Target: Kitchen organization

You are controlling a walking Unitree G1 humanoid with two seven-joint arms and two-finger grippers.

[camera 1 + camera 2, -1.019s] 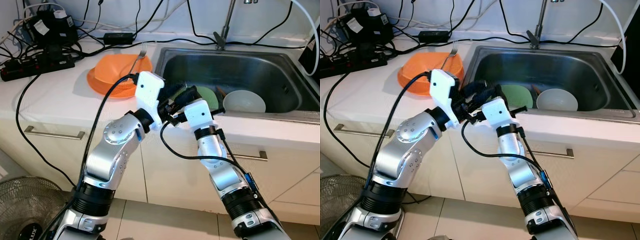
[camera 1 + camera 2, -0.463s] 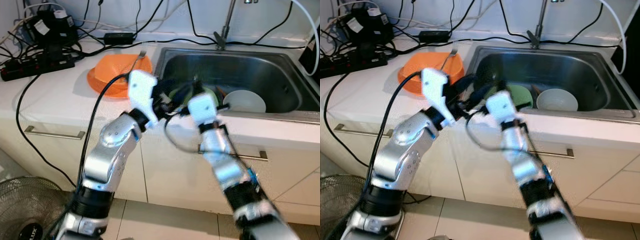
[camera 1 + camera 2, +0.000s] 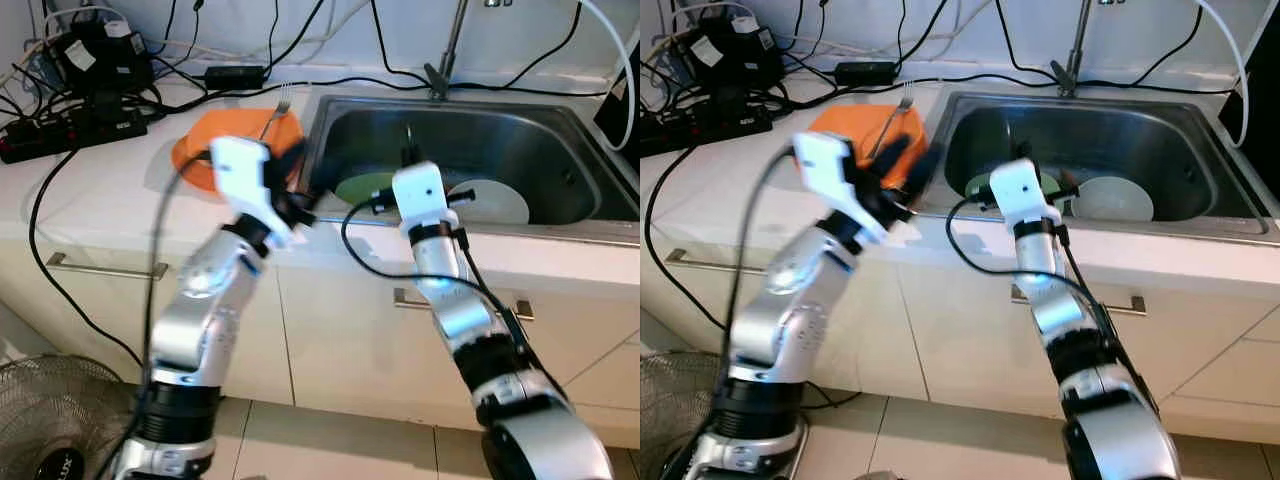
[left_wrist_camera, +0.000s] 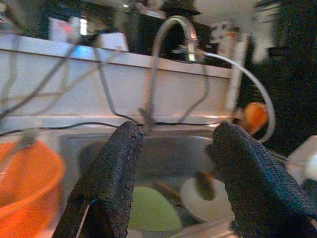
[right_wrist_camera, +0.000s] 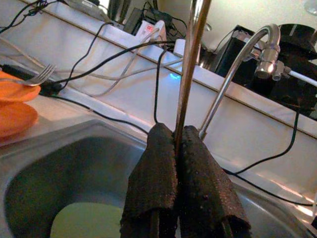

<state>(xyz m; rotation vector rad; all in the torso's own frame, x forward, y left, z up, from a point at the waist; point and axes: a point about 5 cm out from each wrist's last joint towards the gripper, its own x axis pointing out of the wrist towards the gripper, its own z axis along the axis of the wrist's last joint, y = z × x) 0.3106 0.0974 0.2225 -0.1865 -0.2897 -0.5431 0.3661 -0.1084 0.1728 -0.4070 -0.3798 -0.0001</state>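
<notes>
Left eye view, far left of the frame: a black power strip [image 3: 60, 135] and a tangle of cables [image 3: 90, 60] crowd the upper left of the white counter [image 3: 100, 200]. Right of them sits an orange bowl on an orange plate, with a fork [image 3: 280, 108] leaning on top. The left gripper [image 3: 300, 175] hangs at the counter's front edge, just beside the bowl and plate and the left rim of the steel sink [image 3: 560, 130]; the left wrist view shows its fingers [image 4: 106, 183] spread wide with nothing between. At centre, the right gripper [image 5: 177, 144] is over the sink's front rim; the right wrist view shows its fingers pressed onto a thin metal utensil handle [image 5: 190, 64] standing upright, a detail barely visible from the head. In the basin lie a green plate [image 3: 365, 187] and, to its right, a white bowl [image 3: 495, 200]. The faucet [image 3: 450, 50] rises behind the basin. Open counter lies at lower left; cabinet fronts [image 3: 330, 340] run below.
</notes>
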